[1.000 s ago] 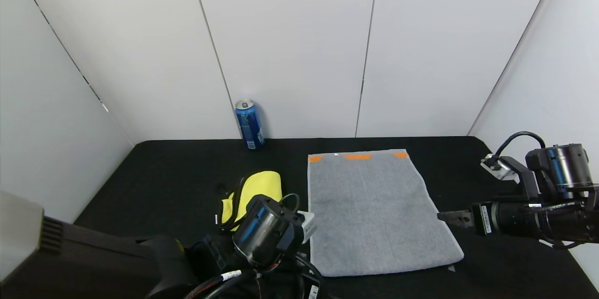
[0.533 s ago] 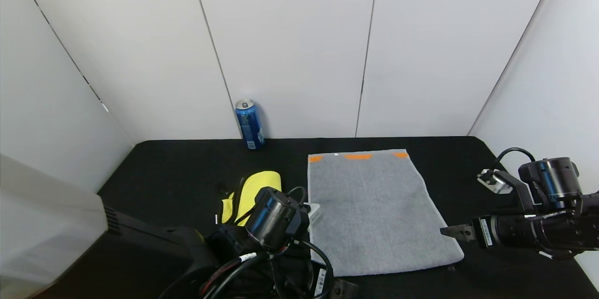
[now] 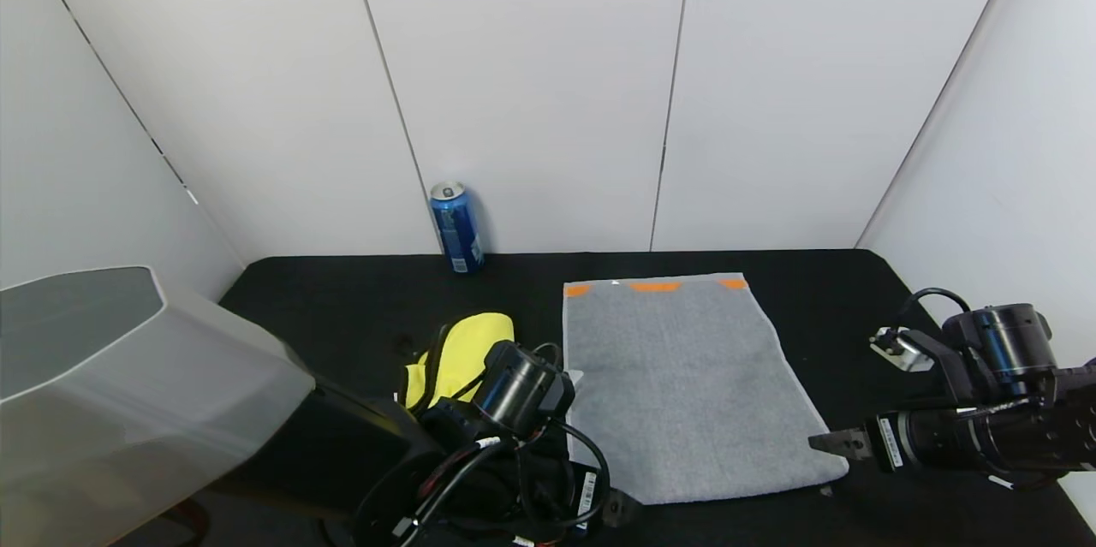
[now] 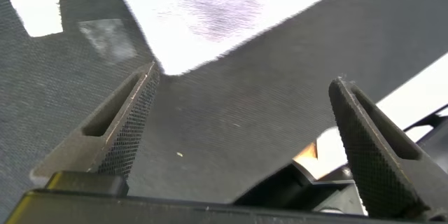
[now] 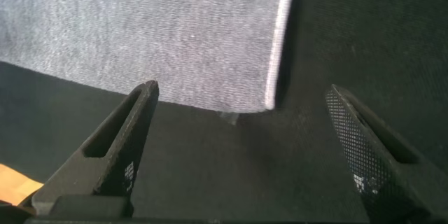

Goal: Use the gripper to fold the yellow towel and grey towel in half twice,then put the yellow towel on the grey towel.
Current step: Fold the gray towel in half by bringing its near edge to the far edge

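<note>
**Both end effectors lined up at the grey towel's near corners, no fold made**

The grey towel [image 3: 685, 384] lies flat and fully spread on the black table [image 3: 325, 299], orange marks along its far edge. The yellow towel [image 3: 467, 350] sits just to its left, bunched and partly hidden behind the left arm. Neither towel looks neatly folded, so all four folds and the stacking appear left to do.

The right end effector [image 5: 241, 154] hangs spread wide just off the grey towel's near right corner, gripping nothing. The left end effector [image 4: 241, 140] is likewise spread and empty, low at the near left corner. A blue can [image 3: 456, 227] stands at the back wall, well apart.
</note>
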### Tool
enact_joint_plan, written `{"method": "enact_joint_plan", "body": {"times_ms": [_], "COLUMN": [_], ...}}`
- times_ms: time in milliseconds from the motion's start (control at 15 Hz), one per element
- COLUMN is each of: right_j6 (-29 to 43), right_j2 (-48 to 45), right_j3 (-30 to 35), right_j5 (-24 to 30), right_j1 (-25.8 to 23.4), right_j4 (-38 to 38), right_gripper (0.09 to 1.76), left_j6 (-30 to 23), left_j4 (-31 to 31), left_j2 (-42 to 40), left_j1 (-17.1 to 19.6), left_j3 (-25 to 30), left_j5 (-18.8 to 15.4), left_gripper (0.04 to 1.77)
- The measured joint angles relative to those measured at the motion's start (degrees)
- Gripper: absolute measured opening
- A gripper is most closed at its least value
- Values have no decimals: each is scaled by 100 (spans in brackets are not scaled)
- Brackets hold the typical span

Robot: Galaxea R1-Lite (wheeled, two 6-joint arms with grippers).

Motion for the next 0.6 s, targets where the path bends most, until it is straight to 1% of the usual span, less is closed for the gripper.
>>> {"method": "enact_joint_plan", "body": {"times_ms": [267,600], "right_j6": [2,5], "right_j2": [20,33], "right_j3": [7,16], "right_j5": [-2,0], "right_j1": [-20,-23], "right_j4": [-2,-2], "right_gripper": [171,171], "left_j6": [11,57], "left_j4": [-2,-5], "left_j2": [180,408], "left_j1": [105,112], "left_j3": [-51,-184], "left_j5": [5,0], "left_gripper": [172,172]}}
